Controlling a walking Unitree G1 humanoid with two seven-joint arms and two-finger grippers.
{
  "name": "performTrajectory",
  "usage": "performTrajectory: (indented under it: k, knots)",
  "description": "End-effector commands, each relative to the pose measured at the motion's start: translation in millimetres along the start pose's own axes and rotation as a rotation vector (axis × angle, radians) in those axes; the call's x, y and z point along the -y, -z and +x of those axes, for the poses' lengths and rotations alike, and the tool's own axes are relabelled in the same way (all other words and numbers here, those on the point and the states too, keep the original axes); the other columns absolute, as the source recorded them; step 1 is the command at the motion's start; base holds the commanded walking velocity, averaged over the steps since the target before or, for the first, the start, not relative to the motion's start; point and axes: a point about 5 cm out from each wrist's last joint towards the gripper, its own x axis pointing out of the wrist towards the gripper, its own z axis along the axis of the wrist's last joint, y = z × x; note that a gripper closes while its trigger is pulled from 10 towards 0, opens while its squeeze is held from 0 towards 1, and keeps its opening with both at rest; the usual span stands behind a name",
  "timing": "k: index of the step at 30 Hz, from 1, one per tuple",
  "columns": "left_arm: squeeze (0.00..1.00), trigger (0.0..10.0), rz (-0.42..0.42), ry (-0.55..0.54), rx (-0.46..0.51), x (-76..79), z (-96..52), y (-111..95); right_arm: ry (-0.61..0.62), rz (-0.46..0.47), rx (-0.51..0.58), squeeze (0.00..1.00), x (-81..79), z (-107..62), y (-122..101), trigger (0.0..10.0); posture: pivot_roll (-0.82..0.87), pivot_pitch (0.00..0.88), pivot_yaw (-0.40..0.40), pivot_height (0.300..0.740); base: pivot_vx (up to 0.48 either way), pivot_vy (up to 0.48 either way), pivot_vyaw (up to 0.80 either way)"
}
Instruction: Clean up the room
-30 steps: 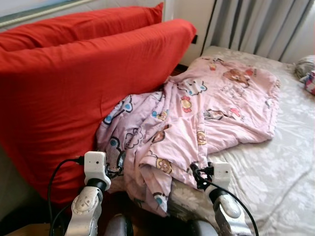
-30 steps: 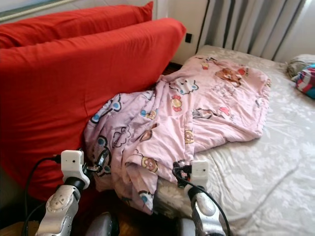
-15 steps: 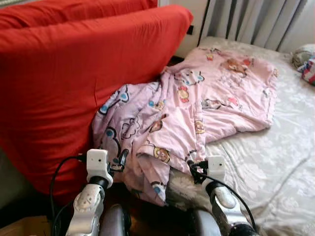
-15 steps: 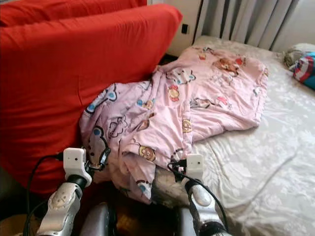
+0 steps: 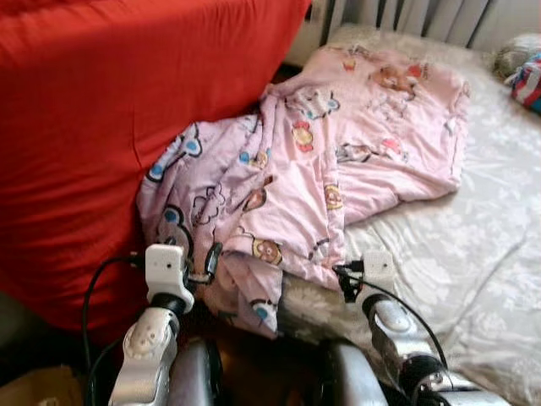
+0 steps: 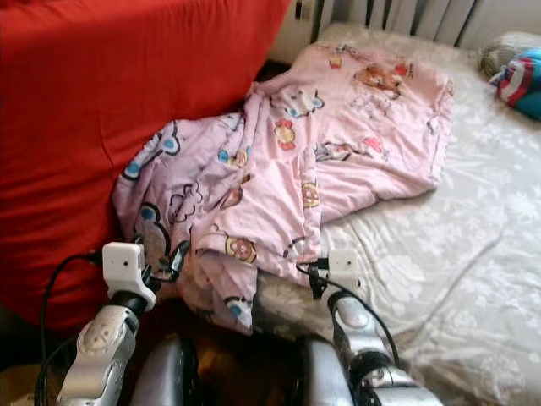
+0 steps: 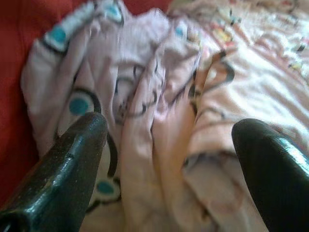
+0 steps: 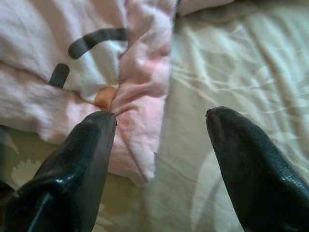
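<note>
A pink cartoon-print blanket lies crumpled across the bed, its near end bunched against the big red cushion and hanging over the bed's front edge. My left gripper is open, right in front of the blanket's bunched folds. Its arm rises at the lower left. My right gripper is open too, over the blanket's hem where it meets the pale sheet. That arm rises at the lower right. Neither holds anything.
The bed's grey floral sheet stretches to the right. A small heap of coloured and grey items lies at the far right corner. Grey curtains hang behind the bed. The red cushion walls off the left side.
The camera has moved forward and tipped down, so the blanket and bed sit closer and higher in view. Both grippers have come nearer the blanket's near edge, still open.
</note>
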Motion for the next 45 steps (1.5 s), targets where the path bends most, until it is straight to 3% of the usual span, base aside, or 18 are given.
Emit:
performTrajectory:
  k: [1,6,7,8,20,22,34,35,36,37,38,45]
  knots:
    - [0.00,10.0,-0.016,0.004,-0.019,2.6,-7.0,1,-0.019,0.003,-0.039,1.00,-0.3,-0.3,5,10.0,0.07,0.259,-0.051,0.585,0.000,0.000,0.00]
    - [0.00,10.0,-0.016,-0.005,-0.035,2.5,-19.4,-1,-0.013,-0.014,-0.031,0.98,-0.5,2.4,-3,10.0,0.08,0.304,-0.052,0.585,0.000,0.000,0.00]
    - [0.00,10.0,-0.016,-0.006,-0.039,2.7,-21.5,-1,-0.016,-0.019,-0.029,0.44,-1.1,3.1,-5,10.0,0.09,0.308,-0.052,0.585,0.000,0.000,0.00]
    - [0.00,10.0,-0.015,-0.007,-0.042,2.8,-22.4,-1,-0.018,-0.020,-0.029,0.00,-1.4,3.7,-7,10.0,0.09,0.321,-0.053,0.585,0.000,0.000,0.00]
    - [0.00,10.0,-0.010,-0.025,-0.063,1.2,-35.1,-11,-0.005,0.001,-0.040,0.00,-0.5,5.9,-12,10.0,0.13,0.375,-0.054,0.585,0.000,0.000,0.00]
    - [0.00,10.0,-0.009,-0.027,-0.067,1.7,-37.2,-12,-0.024,0.071,-0.033,0.00,-3.5,7.4,-17,10.0,0.13,0.385,-0.054,0.585,0.000,0.000,0.00]
    - [0.00,10.0,-0.014,-0.033,-0.094,2.7,-41.2,-13,-0.125,0.101,0.048,0.00,-15.5,9.3,-31,10.0,0.13,0.390,-0.051,0.585,0.000,0.000,0.00]
    - [0.00,10.0,-0.014,-0.033,-0.097,3.0,-41.5,-13,-0.133,0.094,0.043,0.00,-16.3,8.8,-28,6.3,0.13,0.390,-0.051,0.585,0.000,0.000,0.00]
    - [0.00,10.0,-0.014,-0.032,-0.099,3.3,-41.8,-13,-0.137,0.090,0.041,0.00,-16.5,8.5,-27,6.3,0.13,0.390,-0.051,0.585,0.000,0.000,0.00]
    - [0.00,10.0,-0.014,-0.032,-0.100,3.2,-41.7,-13,-0.137,0.089,0.040,0.00,-16.6,8.4,-27,3.7,0.13,0.389,-0.050,0.585,0.000,0.000,0.00]
    - [0.00,10.0,-0.014,-0.032,-0.101,3.1,-41.6,-13,-0.138,0.087,0.033,0.00,-16.6,8.0,-25,0.0,0.13,0.388,-0.050,0.585,0.000,0.000,0.00]
    - [0.00,10.0,-0.015,-0.030,-0.106,4.2,-41.7,-12,-0.149,0.062,0.005,0.00,-16.8,6.3,-16,0.0,0.13,0.388,-0.050,0.585,0.000,0.000,0.00]
